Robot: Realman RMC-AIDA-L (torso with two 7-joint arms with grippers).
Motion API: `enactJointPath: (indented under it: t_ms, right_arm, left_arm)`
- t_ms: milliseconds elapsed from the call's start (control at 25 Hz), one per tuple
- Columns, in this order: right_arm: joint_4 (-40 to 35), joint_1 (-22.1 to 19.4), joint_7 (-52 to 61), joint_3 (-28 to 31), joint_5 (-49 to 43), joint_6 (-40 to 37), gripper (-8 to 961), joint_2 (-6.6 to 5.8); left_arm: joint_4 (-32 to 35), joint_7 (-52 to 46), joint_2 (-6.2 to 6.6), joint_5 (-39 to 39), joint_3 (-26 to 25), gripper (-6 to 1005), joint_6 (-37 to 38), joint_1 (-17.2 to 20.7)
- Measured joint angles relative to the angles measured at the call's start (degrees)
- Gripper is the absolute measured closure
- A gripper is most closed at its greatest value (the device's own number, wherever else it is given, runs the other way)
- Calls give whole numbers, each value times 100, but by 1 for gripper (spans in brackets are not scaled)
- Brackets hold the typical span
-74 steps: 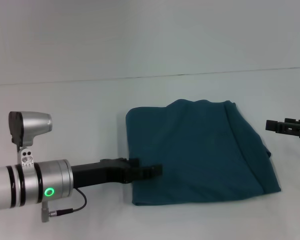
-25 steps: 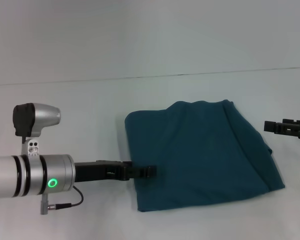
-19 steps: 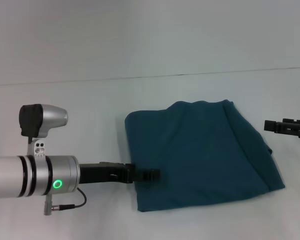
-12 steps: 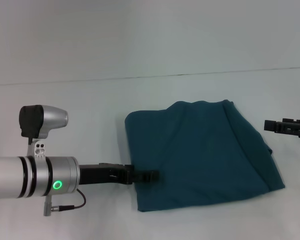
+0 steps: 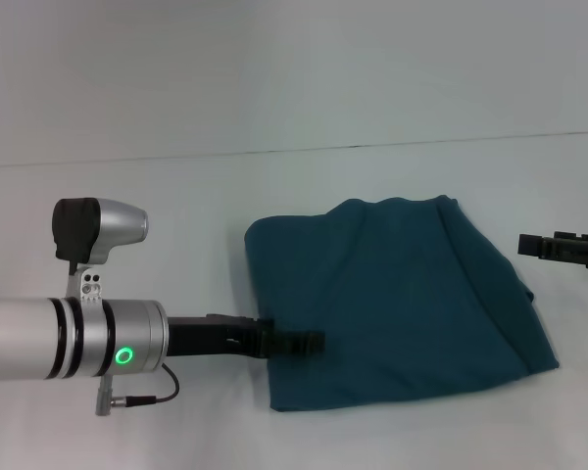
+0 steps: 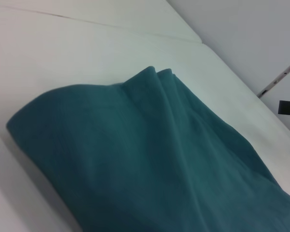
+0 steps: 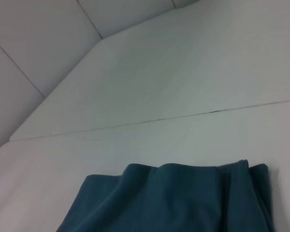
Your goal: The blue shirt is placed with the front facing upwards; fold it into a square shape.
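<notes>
The blue shirt (image 5: 392,294) lies folded into a rough rectangle on the white table (image 5: 157,215), plain teal side up with no print showing. It also shows in the left wrist view (image 6: 150,154) and the right wrist view (image 7: 169,198). My left gripper (image 5: 312,343) reaches in low from the left, its tip lying over the shirt's near-left edge. My right gripper (image 5: 527,245) hovers off the shirt's right side, apart from the cloth. It appears as a dark bar (image 6: 288,107) in the left wrist view.
The left arm's silver forearm (image 5: 69,338) with its green light and cable spans the near-left table. A thin seam (image 5: 372,145) runs across the table behind the shirt. Soft ripples mark the shirt's far edge (image 5: 392,204).
The shirt's near edge shifted slightly toward me and to the right early on. My left arm dropped a little and its tip slid right onto the shirt. The right gripper stayed put.
</notes>
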Motion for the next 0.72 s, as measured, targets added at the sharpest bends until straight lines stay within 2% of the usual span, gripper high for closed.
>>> enactJointPath:
  t_ms: [240,440,720]
  right_arm:
    - [0,0,3,15,9,0,26,0]
    - [1,0,4,29,9,3,26,6]
    - [1,0,3,51,9,3,25,11]
  left_arm:
    - [6,-3,7,70,83,76,-152,-54]
    - [20,-84,12,80,324,278,-222,-101]
    - [174,-163,10,82,339,416,-192,-84]
